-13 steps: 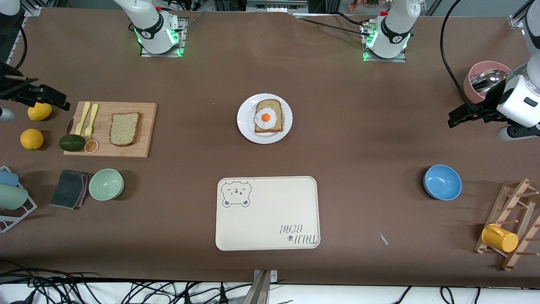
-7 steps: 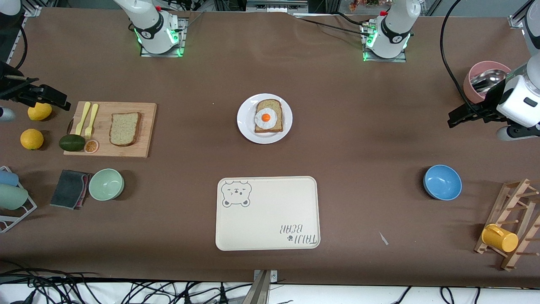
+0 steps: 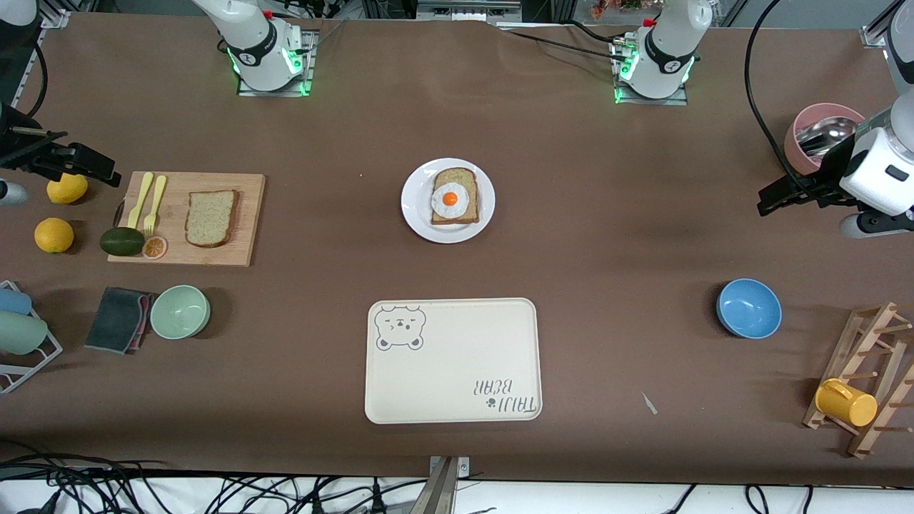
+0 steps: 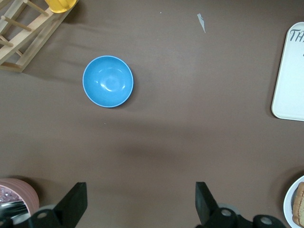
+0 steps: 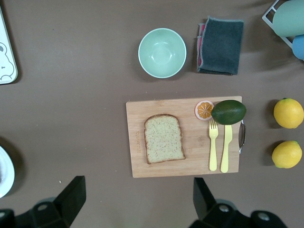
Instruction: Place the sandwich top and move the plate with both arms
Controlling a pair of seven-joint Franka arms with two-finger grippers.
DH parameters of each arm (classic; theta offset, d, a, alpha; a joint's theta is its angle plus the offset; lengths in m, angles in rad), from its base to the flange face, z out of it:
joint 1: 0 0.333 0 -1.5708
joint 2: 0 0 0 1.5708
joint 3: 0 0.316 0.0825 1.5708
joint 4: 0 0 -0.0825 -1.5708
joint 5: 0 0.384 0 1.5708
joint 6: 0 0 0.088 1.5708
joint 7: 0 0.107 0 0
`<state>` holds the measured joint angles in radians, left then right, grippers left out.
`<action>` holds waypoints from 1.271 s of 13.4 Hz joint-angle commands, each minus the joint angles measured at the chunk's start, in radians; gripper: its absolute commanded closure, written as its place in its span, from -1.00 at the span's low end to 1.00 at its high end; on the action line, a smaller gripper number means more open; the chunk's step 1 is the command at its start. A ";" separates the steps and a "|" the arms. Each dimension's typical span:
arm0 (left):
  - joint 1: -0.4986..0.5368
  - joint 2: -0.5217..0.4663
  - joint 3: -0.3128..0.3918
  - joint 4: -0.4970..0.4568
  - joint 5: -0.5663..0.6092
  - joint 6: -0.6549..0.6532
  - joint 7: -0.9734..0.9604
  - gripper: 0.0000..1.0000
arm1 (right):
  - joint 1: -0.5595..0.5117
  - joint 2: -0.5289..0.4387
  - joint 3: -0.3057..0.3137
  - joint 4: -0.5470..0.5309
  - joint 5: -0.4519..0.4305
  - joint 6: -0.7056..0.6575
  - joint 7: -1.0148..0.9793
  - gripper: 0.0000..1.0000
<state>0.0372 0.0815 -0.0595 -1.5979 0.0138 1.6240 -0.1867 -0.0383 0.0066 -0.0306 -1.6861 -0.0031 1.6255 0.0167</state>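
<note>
The sandwich top [image 3: 211,217], a bare brown slice, lies flat on a wooden cutting board [image 3: 250,214] toward the right arm's end of the table; the right wrist view also shows the slice [image 5: 164,138]. The white plate [image 3: 414,214] sits mid-table and bears a bread slice with a fried egg [image 3: 454,197]. My right gripper [image 3: 100,171] hangs high and open over bare table beside the board, its jaws [image 5: 138,185] empty. My left gripper [image 3: 767,200] hangs high and open over bare table toward the left arm's end, with nothing between its fingers [image 4: 141,190].
A cream bear-printed tray [image 3: 457,371] lies nearer the camera than the plate. A blue bowl [image 3: 748,308], a pink bowl [image 3: 821,135] and a wooden rack with a yellow cup [image 3: 846,403] stand toward the left arm's end. A green bowl [image 3: 180,311], a dark cloth [image 3: 118,319] and lemons [image 3: 54,235] surround the board, and an avocado lies on it.
</note>
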 commanded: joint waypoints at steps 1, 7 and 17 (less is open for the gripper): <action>-0.002 -0.012 0.001 -0.014 -0.020 0.010 0.009 -1.00 | -0.005 -0.008 0.001 0.002 0.018 -0.010 -0.018 -1.00; -0.002 -0.012 0.001 -0.014 -0.020 0.010 0.009 -1.00 | -0.005 -0.011 0.001 0.002 0.018 -0.042 -0.014 -1.00; -0.002 -0.008 0.000 -0.013 -0.020 0.013 0.009 -1.00 | -0.005 -0.008 0.001 0.002 0.011 -0.026 -0.012 -1.00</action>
<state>0.0371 0.0816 -0.0595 -1.5981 0.0138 1.6240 -0.1867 -0.0383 0.0066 -0.0305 -1.6862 -0.0031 1.6004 0.0167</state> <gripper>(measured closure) 0.000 0.000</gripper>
